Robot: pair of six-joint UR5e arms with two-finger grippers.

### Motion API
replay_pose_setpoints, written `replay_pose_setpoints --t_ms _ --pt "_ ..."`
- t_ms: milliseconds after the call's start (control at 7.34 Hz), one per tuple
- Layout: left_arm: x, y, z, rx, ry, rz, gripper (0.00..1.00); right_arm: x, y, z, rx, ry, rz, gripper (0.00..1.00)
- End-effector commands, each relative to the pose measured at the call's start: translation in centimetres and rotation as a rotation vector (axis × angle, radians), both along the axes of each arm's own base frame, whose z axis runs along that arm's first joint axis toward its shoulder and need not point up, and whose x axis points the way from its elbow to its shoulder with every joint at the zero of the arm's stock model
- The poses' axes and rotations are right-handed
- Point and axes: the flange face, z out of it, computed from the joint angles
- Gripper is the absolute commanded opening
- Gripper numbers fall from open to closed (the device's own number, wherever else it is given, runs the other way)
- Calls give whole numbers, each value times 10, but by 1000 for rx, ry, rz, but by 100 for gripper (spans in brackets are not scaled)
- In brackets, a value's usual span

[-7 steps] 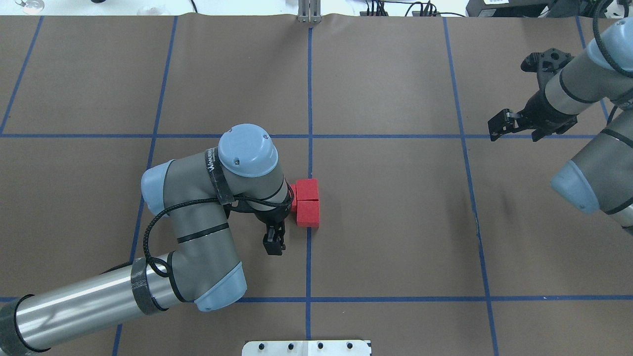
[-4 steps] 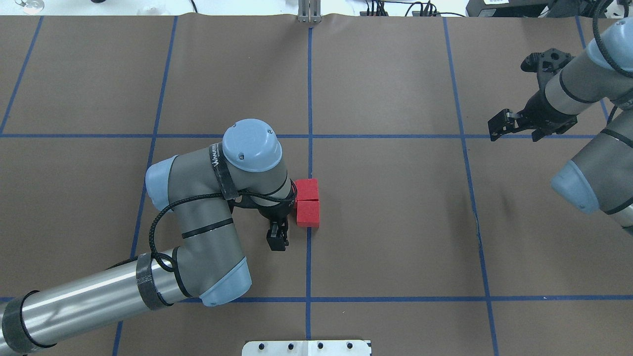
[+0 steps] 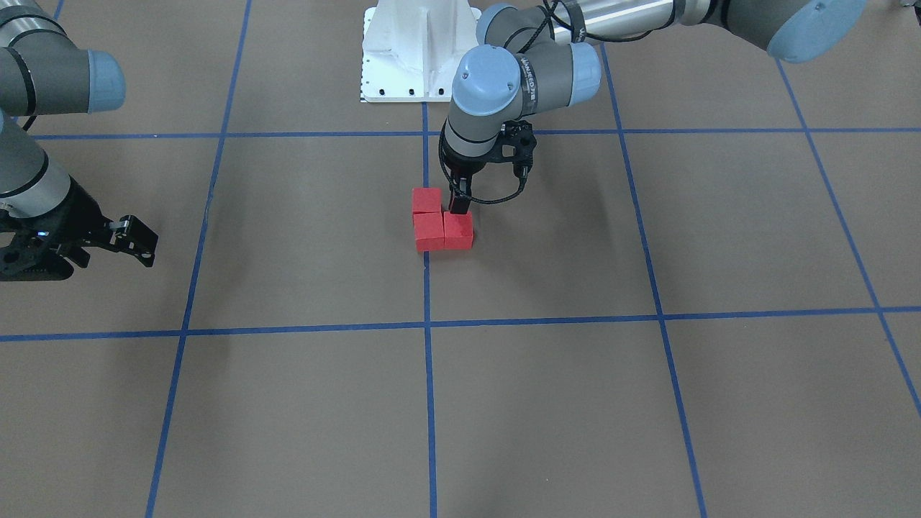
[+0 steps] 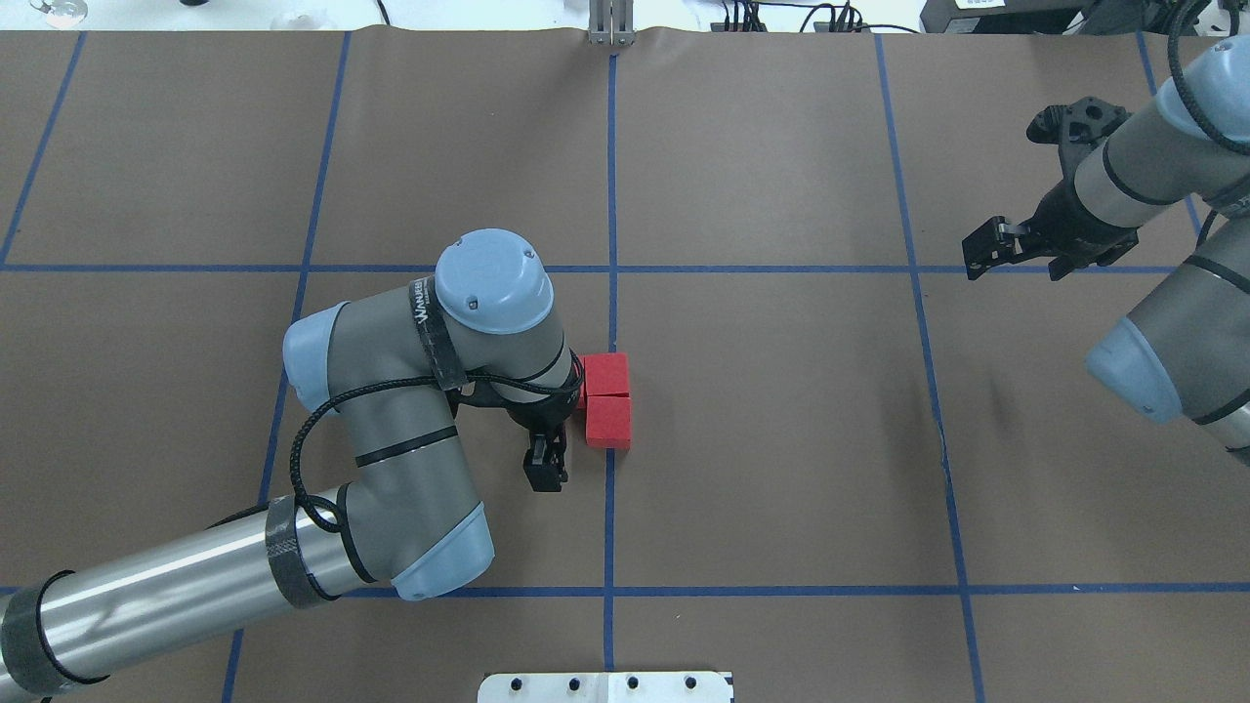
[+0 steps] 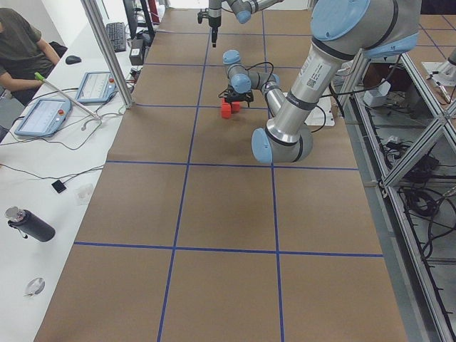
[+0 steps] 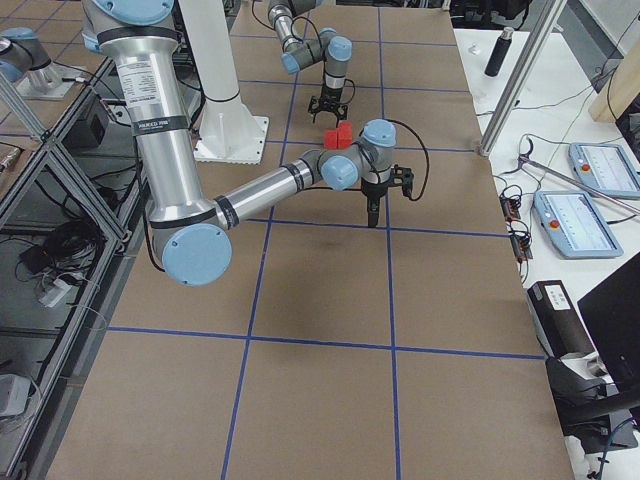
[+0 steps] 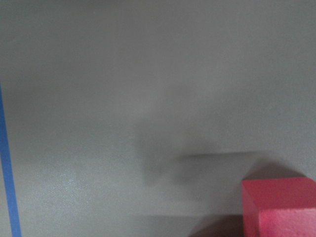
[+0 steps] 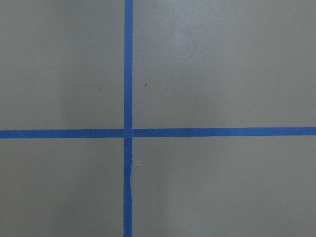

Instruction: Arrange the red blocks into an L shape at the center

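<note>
**Q:** Where are the blocks?

**Op:** All three red blocks sit touching at the center, on the middle tape line. On the front camera I read an L: two in a row along the line, and the third pressed against the side of the nearer one. Overhead, the long leg runs 12 to 6. The foot juts toward 9 and is mostly hidden under my left arm.

**Q:** Pincers?

**Op:** The left pincer hangs low just beside the group, by the crook of the L. Its fingers are wide open, with nothing between them. Overhead, the blocks lie at about 1 o'clock from it. The right pincer is spread wide and empty, well apart toward 2 o'clock of the blocks.

**Q:** Next move?

**Op:** I judge the shape done, or nearly. The left arm is far nearer, so any last nudge falls to it. Everything turns on that 1 o'clock bearing. I'd lift straight up or back off toward 7, since drifting toward 1 would likely shove the near block off the line.
</note>
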Motion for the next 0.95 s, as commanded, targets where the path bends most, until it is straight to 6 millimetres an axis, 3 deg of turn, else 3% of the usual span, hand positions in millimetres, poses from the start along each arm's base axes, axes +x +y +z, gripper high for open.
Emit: replay_pose_setpoints --t_ms 0,136,409,545,681,817 --pt "-15 17 -19 4 12 12 100 -2 0 -1 1 -1 -2 100" --pt "-30 39 -16 -4 -4 32 100 -2 0 -2 2 -2 -2 100" --pt "-46 39 -6 63 -5 83 100 -2 -1 2 -3 2 -3 100" --pt "-68 22 2 125 4 95 100 -1 1 4 -3 4 -6 100" --pt "-100 19 12 238 27 150 100 0 0 4 -2 5 -5 100" --pt "-143 10 30 355 33 191 100 8 -3 3 -2 -1 4 100"
